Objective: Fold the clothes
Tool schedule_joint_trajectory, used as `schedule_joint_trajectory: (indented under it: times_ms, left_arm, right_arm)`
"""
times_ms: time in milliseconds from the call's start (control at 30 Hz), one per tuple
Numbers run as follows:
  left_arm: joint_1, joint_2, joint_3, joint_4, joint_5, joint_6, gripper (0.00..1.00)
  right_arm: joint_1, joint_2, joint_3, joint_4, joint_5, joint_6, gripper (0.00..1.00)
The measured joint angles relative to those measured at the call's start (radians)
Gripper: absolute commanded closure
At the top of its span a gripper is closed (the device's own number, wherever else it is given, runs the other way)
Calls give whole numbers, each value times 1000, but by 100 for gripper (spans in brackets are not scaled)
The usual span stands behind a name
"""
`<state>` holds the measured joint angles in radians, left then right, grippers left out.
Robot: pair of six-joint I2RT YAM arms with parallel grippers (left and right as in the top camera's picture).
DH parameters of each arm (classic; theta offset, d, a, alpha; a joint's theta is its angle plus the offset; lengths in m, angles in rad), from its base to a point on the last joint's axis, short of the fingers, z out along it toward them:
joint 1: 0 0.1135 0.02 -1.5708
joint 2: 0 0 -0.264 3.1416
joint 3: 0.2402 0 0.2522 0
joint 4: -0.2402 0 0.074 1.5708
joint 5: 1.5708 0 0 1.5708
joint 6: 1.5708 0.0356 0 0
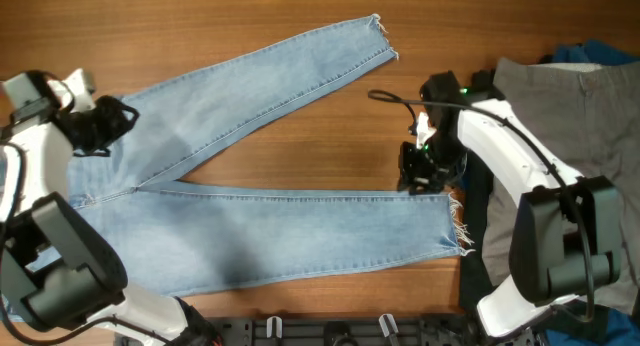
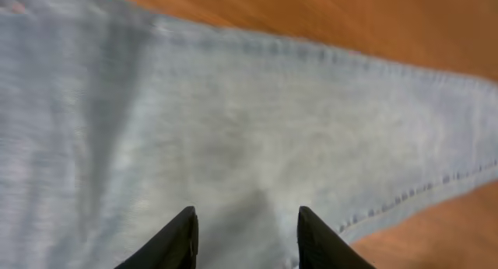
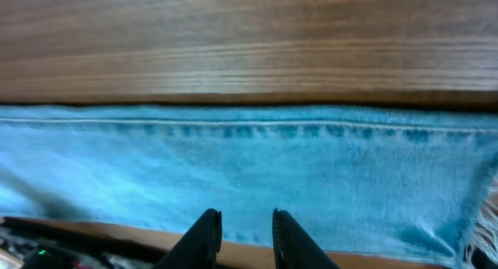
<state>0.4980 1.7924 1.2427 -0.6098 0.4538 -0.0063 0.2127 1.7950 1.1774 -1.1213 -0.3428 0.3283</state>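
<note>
The left tool (image 2: pixel 247 218) is released: its wrist view shows two black fingers (image 2: pixel 180 239) set apart above flat cloth, with nothing between them. Overhead, it hovers over the upper thigh of the long-legged light-blue denim jeans (image 1: pixel 280 216). The right tool (image 3: pixel 243 218) has its fingers drawn close with a narrow gap. Whether they nip cloth I cannot tell. Overhead shows that it sits at the far edge of the lower leg, just beside the frayed hem (image 1: pixel 458 226). The right wrist view adds the stitched seam (image 3: pixel 249 127) running along that edge.

The jeans lie flat on the brown wooden table (image 1: pixel 300 146), waist to the left and legs to the right. The lower leg runs straight across; the upper one slants toward the far right, so the two spread in a V with bare wood between them.

Past the hems, a grey garment (image 1: pixel 560 96) and a bright-blue garment (image 1: pixel 600 54) crowd the right edge.
</note>
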Motion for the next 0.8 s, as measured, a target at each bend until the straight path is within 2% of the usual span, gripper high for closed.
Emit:
schedule_joint_trajectory:
  times_ms: [167, 400, 567, 667, 800]
  left_arm:
    - [-13, 2, 0, -29, 14, 10, 63]
    - [-12, 2, 0, -38, 76, 13, 63]
    - [-12, 2, 0, -45, 87, 13, 60]
    - [-12, 2, 0, -48, 92, 13, 59]
    - [-12, 2, 0, -63, 95, 13, 58]
  right_arm:
    - [0, 0, -202, 256, 39, 50, 94]
    - [-24, -60, -294, 397, 24, 125, 96]
    - [-106, -34, -293, 713, 34, 170, 96]
    - [-183, -11, -291, 855, 37, 164, 84]
    - [-265, -1, -245, 872, -23, 57, 76]
